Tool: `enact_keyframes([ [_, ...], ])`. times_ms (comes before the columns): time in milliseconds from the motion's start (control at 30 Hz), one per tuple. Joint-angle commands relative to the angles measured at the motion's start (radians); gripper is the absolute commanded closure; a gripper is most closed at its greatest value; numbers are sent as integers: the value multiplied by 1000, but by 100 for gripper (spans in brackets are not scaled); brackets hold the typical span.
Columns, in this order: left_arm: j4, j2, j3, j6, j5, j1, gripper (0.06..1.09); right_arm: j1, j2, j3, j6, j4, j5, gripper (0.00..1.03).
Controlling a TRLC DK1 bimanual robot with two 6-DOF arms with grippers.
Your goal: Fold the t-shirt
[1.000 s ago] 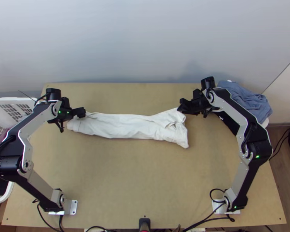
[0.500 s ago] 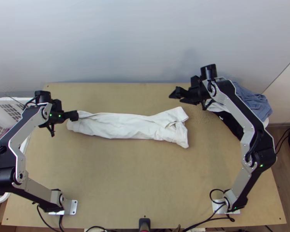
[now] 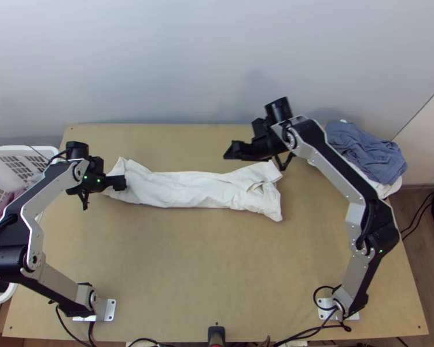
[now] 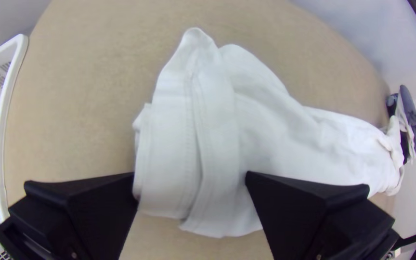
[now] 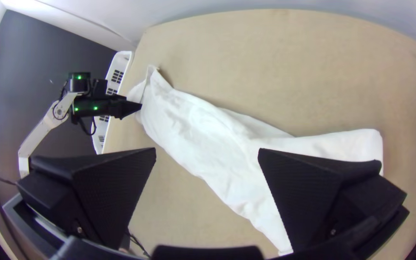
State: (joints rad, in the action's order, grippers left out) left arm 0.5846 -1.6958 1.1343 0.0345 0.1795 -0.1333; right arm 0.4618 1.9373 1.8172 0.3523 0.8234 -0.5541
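- White basket (image 3: 20,148) beside the counter (image 3: 217,260), at its left edge.
- Left arm: up from its base, elbow bent outward at the basket, forearm slanting back in over the counter. Its hand (image 3: 123,183) points right, over the left end of the white t-shirt (image 3: 188,189).
- In the left wrist view that hand (image 4: 192,180) is spread, its two fingers well apart, with the shirt's end seen between them; I can't tell whether they touch the cloth.
- The t-shirt lies across the counter as a long, narrow, wrinkled folded strip. Its left end has a corner poking toward the wall; the right end flares wider.
- Right arm: elbow out to the right, forearm slanting far up and left. Its hand (image 3: 231,151) points left, just past the shirt's wall-side edge, and is spread wide too.
- Blue cloth (image 3: 367,153), heaped at the far right.
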Motion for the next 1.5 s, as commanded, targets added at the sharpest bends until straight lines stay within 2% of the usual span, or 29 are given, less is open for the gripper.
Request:
enact_keyframes([
  [0, 18, -47, 12, -2, 0, 20, 11, 81, 28, 14, -15, 5, 2, 4],
  [133, 37, -81, 21, -1, -2, 27, 13, 123, 51, 11, -19, 6, 2, 4],
  [233, 43, -88, 19, -2, -2, 34, 27, 138, 80, 4, -29, 6, 2, 4],
  [300, 43, -88, 16, -5, -2, 38, 43, 144, 104, 1, -38, 5, 2, 4],
  [433, -26, -62, -30, 7, -5, 44, 87, 149, 160, 22, -55, 5, 0, 4],
  [533, -48, -45, -44, 18, -5, 47, 105, 149, 192, 45, -55, 5, 0, 4],
  [800, -8, 18, -33, 2, -3, 55, 104, 178, 246, 47, -61, 5, 2, 4],
  [1200, 98, 147, 79, -48, 9, 66, 104, 166, 330, -73, -113, -36, 10, 4],
  [1467, 130, 180, 113, -62, 14, 34, 104, 84, 121, 13, -64, -15, -10, 4],
])
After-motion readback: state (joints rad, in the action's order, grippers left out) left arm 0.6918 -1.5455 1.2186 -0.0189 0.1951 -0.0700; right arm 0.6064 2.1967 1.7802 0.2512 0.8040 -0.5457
